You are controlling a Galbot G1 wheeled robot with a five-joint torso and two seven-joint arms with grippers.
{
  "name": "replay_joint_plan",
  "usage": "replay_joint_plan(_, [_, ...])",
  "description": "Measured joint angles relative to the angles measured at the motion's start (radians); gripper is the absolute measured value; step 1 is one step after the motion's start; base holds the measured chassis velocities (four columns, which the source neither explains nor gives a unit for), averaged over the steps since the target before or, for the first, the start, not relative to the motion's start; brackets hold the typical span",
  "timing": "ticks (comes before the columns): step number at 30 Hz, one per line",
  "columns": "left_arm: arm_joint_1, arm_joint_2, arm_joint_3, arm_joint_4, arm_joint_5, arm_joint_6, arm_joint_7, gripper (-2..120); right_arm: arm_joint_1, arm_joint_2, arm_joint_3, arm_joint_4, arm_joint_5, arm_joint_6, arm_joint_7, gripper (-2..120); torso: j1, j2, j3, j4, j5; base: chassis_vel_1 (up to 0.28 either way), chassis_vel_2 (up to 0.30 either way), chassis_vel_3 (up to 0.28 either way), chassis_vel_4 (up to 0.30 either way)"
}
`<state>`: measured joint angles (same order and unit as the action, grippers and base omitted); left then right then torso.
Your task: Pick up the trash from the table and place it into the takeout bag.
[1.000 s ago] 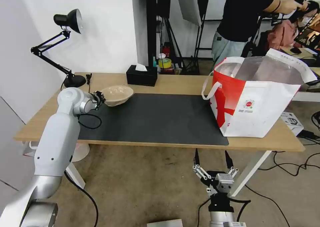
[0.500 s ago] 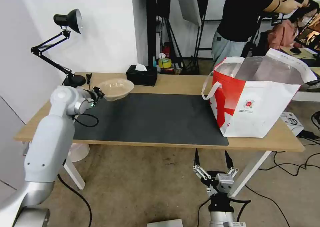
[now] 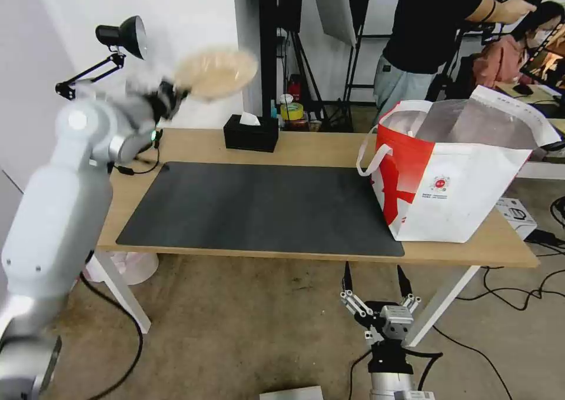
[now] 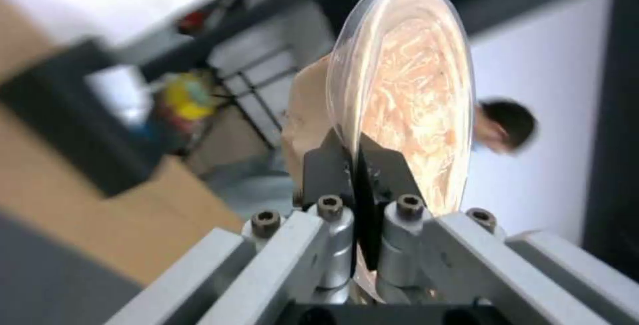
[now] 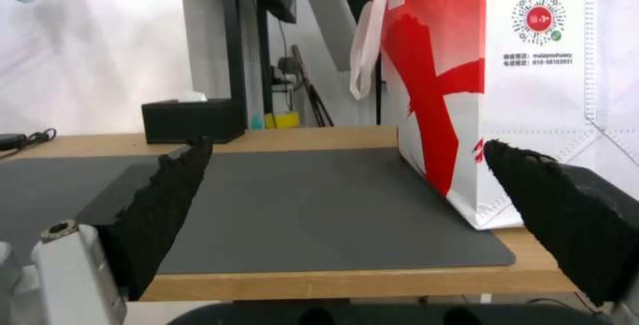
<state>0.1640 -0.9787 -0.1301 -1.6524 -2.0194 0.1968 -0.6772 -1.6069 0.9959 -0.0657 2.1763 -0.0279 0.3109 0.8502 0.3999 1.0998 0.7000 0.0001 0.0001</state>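
The left gripper [image 3: 170, 97] is up in the air, high above the back left corner of the table [image 3: 321, 147]. Its two black fingers [image 4: 326, 167] are pinched tight on the rim of the beige bowl [image 3: 216, 72]. In the left wrist view the rim sits right between the fingers, and the bowl [image 4: 406, 90] stands on its edge, so its inside is in plain sight. There are light, streaky marks inside it. The bowl touches nothing but the gripper. In the head view it is in front of the white wall, up near the black desk lamp [image 3: 120, 35].

The dark grey mat [image 3: 265, 209] lies flat in the middle of the table. The black tissue box [image 3: 251, 133] sits near the back edge, just behind the mat. The red and white bag [image 3: 450, 165] stands at the right end of the table, on the right edge of the mat. Its top is wide open and the silver lining shows inside. A white handle [image 3: 372, 153] hangs on its left side. The bowl and the bag are well apart.

The right gripper [image 3: 376, 288] waits low down, in front of the front edge of the table, below the table top. Its two black fingers [image 5: 159, 205] are spread wide apart and hold nothing. The right wrist view looks between them, across the mat [image 5: 286, 205], to the bag [image 5: 519, 80] and the tissue box [image 5: 189, 120].
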Motion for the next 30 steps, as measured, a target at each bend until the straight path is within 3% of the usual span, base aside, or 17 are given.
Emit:
replay_joint_plan(2, [-0.086, -0.013, 0.093, 0.035, 0.000, -0.010, 0.055, 0, 0.000, 0.000, 0.000, 0.000, 0.000, 0.000, 0.000, 100, 0.000, 0.000, 0.000, -0.0003, 0.0001, 0.000, 0.000, 0.000, 0.000])
replay_joint_plan(3, [-0.086, -0.013, 0.093, 0.035, 0.000, -0.010, 0.055, 0, 0.000, 0.000, 0.000, 0.000, 0.000, 0.000, 0.000, 100, 0.000, 0.000, 0.000, -0.0003, 0.0001, 0.000, 0.000, 0.000, 0.000])
replay_joint_plan(7, [-0.237, -0.070, 0.216, 0.135, 0.000, -0.017, 0.168, 0, 0.000, 0.000, 0.000, 0.000, 0.000, 0.000, 0.000, 100, 0.000, 0.000, 0.000, -0.0002, 0.0001, 0.000, 0.000, 0.000, 0.000])
replay_joint_plan(8, [-0.237, -0.070, 0.216, 0.135, 0.000, -0.017, 0.168, 0, 0.000, 0.000, 0.000, 0.000, 0.000, 0.000, 0.000, 100, 0.000, 0.000, 0.000, -0.0002, 0.0001, 0.000, 0.000, 0.000, 0.000])
replay_joint_plan(11, [-0.318, -0.104, 0.296, 0.197, 0.000, -0.019, 0.261, 0, 0.000, 0.000, 0.000, 0.000, 0.000, 0.000, 0.000, 100, 0.000, 0.000, 0.000, -0.0003, 0.0002, 0.000, 0.000, 0.000, 0.000])
replay_joint_plan(13, [-0.334, -0.109, 0.322, 0.208, 0.000, -0.018, 0.282, 0, 0.000, 0.000, 0.000, 0.000, 0.000, 0.000, 0.000, 100, 0.000, 0.000, 0.000, -0.0003, 0.0003, 0.000, 0.000, 0.000, 0.000])
replay_joint_plan(16, [-0.397, -0.132, 0.457, 0.250, 0.009, -0.019, 0.352, 0, 0.000, 0.000, 0.000, 0.000, 0.000, 0.000, 0.000, 100, 0.000, 0.000, 0.000, 0.0000, -0.0001, 0.000, 0.000, 0.000, 0.000])
replay_joint_plan(18, [-0.419, -0.144, 0.504, 0.270, 0.020, -0.026, 0.375, 0, 0.000, 0.000, 0.000, 0.000, 0.000, 0.000, 0.000, 100, 0.000, 0.000, 0.000, -0.0003, 0.0000, 0.000, 0.000, 0.000, 0.000])
replay_joint_plan(20, [-0.460, -0.168, 0.582, 0.310, 0.044, -0.040, 0.442, 0, 0.000, 0.000, 0.000, 0.000, 0.000, 0.000, 0.000, 100, 0.000, 0.000, 0.000, -0.0003, 0.0001, 0.000, 0.000, 0.000, 0.000])
replay_joint_plan(21, [-0.460, -0.168, 0.582, 0.310, 0.044, -0.040, 0.442, 0, 0.000, 0.000, 0.000, 0.000, 0.000, 0.000, 0.000, 100, 0.000, 0.000, 0.000, -0.0003, 0.0001, 0.000, 0.000, 0.000, 0.000])
replay_joint_plan(23, [-0.491, -0.190, 0.634, 0.338, 0.054, -0.042, 0.505, 0, 0.000, 0.000, 0.000, 0.000, 0.000, 0.000, 0.000, 100, 0.000, 0.000, 0.000, -0.0003, 0.0002, 0.000, 0.000, 0.000, 0.000])
replay_joint_plan(30, [-0.512, -0.275, 0.737, 0.368, 0.092, -0.061, 0.559, 0, 0.000, 0.000, 0.000, 0.000, 0.000, 0.000, 0.000, 100, 0.000, 0.000, 0.000, -0.0003, 0.0002, 0.000, 0.000, 0.000, 0.000])
